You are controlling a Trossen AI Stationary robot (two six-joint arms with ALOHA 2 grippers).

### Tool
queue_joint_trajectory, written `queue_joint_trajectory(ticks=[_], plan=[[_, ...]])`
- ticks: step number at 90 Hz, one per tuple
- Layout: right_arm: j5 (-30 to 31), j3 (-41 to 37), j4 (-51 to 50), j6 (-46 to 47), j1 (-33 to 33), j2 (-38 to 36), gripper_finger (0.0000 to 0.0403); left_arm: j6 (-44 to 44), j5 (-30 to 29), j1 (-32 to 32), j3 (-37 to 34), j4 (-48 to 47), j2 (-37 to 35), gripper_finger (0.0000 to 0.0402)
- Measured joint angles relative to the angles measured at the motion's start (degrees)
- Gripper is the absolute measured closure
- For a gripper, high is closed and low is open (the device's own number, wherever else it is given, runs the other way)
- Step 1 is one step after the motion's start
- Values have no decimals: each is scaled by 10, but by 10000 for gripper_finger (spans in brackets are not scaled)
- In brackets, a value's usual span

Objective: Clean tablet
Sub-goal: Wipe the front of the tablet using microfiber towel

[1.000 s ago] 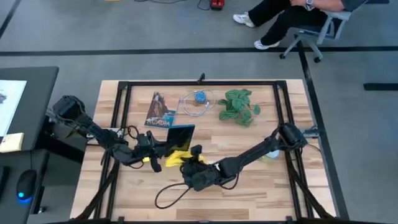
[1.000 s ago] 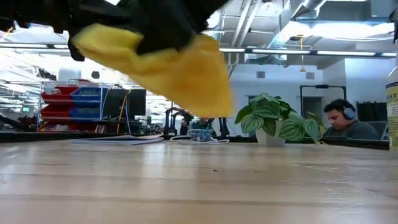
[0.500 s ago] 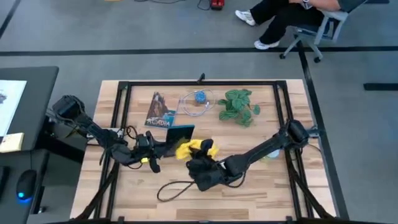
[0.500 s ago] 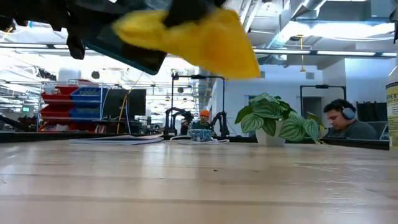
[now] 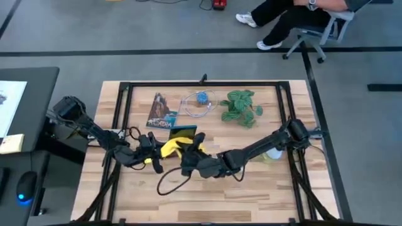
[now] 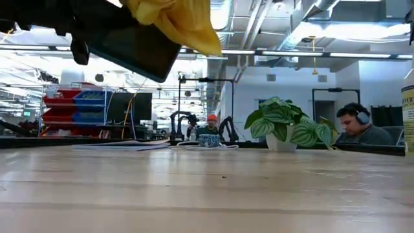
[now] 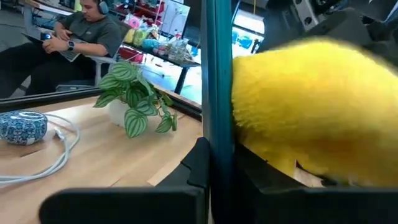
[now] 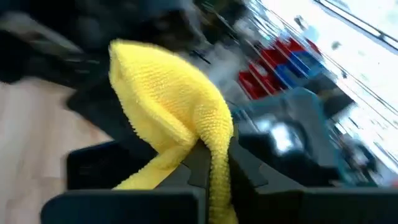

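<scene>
I see a light wooden table (image 5: 251,194) with a black frame along its edges. On its far half lie a colourful ACADIA booklet (image 5: 161,112), a small blue patterned bowl (image 5: 201,98) ringed by a coiled white cable (image 5: 190,108), and a leafy potted plant (image 5: 241,107), side by side. A black cable (image 5: 168,182) loops from the right arm's wrist above the near boards.

Two dark jointed arms, black cables looping along them, bulky black wrist housings
</scene>
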Motion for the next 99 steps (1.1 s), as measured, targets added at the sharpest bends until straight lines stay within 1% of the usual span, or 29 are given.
queue_joint_trajectory(ticks=[8,22,33,39,51,62,66,78,85,99], plan=[[46,-1,-26,20,7,-9,392,10,-3,-9,0,-1,-3,391],[102,-2,-58,46,26,-25,392,25,-2,-20,0,2,-11,391],[104,-2,-62,47,33,-27,392,25,-1,-21,0,3,-12,391],[82,-2,-59,47,29,-27,392,23,4,-19,0,7,-12,391],[-22,-3,-45,63,9,-27,392,12,37,2,5,5,-3,391],[-83,-3,-34,56,-10,-27,392,22,37,8,13,3,7,391],[-94,-3,-33,53,-15,-27,392,22,36,11,15,4,11,391],[-94,-3,-37,53,-17,-27,392,23,38,12,15,1,12,391],[-72,-3,-37,52,-15,-27,392,24,38,12,15,2,12,391],[50,-3,-53,23,6,-28,392,20,36,2,13,-8,11,391]])
